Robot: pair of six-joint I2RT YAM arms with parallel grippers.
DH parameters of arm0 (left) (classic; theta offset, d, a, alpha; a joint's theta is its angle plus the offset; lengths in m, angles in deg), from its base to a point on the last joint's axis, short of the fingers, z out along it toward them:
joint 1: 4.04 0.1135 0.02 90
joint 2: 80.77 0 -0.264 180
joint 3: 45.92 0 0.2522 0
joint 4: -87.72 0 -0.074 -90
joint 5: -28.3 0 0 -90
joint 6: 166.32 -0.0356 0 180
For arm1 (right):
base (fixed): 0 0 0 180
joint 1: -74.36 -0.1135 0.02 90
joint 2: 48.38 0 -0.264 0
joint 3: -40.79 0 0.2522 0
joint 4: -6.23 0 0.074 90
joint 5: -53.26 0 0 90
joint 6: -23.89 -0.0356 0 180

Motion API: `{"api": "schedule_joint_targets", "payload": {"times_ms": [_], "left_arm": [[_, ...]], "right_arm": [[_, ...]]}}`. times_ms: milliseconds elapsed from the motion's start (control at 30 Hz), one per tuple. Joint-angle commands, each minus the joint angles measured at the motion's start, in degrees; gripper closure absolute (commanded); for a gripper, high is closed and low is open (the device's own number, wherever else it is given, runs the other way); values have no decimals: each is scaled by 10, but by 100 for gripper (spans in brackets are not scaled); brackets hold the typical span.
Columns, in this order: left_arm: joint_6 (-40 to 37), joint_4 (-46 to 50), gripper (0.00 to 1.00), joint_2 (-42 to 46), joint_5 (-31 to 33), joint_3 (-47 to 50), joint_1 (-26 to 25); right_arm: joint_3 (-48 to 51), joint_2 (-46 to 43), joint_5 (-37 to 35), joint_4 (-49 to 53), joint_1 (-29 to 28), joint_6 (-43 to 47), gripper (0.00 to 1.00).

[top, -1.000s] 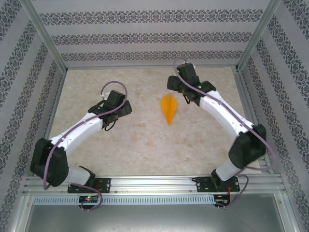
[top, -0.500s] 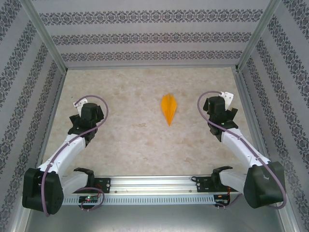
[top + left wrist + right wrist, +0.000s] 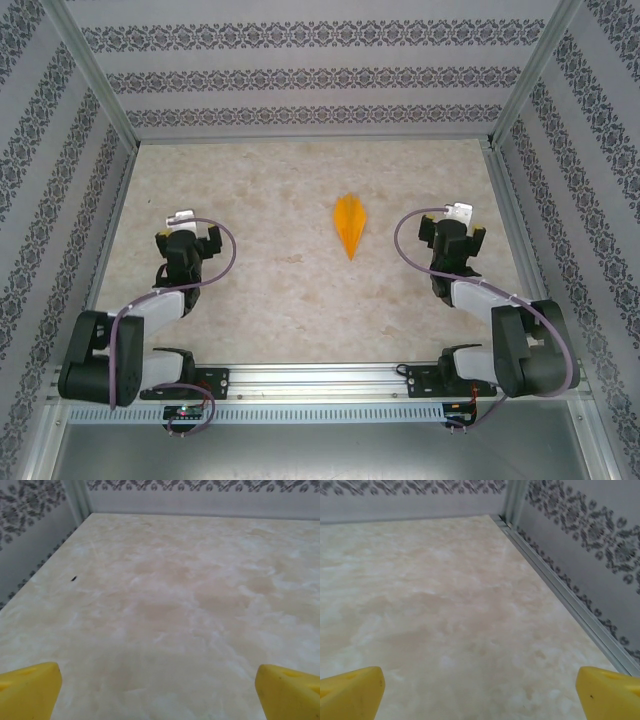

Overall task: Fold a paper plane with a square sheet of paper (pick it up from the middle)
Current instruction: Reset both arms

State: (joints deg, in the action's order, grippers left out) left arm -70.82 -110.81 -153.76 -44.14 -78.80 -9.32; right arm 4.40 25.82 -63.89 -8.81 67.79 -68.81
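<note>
The paper plane (image 3: 349, 225) lies flat on the table (image 3: 280, 290), a little beyond the middle, with its sharp tip toward the arms' bases. Nothing touches it. It sits between the two grippers and well apart from both.

From above, the left gripper (image 3: 186, 236) hangs over the left part of the table and the right gripper (image 3: 455, 232) over the right part, each on a folded arm and aimed at the far wall.

The overhead view gives the plane's place. The wrist views give the jaws: in the left wrist view the yellow fingertips (image 3: 27, 690) stand at opposite corners, spread wide with bare table between them, and the right wrist view shows the same wide spread of its fingertips (image 3: 350, 692), holding nothing.

The left wrist view also catches a small dark speck (image 3: 74, 578) on the surface. The right wrist view shows the aluminium rail (image 3: 560, 587) along the side wall.

The table is pale beige marble pattern, and the walls (image 3: 320, 60) carry grey ornamental bands.
</note>
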Motion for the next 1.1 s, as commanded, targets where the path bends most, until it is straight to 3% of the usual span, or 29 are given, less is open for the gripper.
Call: {"api": "schedule_joint_targets", "payload": {"times_ms": [0,133,400,633,767,1067], "left_arm": [[-28,-143,0,-39,-62,8,19],[-26,-160,0,-88,-105,-7,35],[-42,-213,0,-162,-150,-14,37],[-57,-165,0,-163,-132,-38,22],[-73,-148,0,-164,-168,-49,21],[-75,-138,0,-167,-163,-55,19]], "right_arm": [[5,12,66,-104,18,31,2],[21,51,105,-186,40,24,2],[16,118,130,-239,49,22,2],[9,118,140,-223,59,14,2],[9,118,140,-223,58,14,2],[9,118,140,-223,59,14,2]]}}
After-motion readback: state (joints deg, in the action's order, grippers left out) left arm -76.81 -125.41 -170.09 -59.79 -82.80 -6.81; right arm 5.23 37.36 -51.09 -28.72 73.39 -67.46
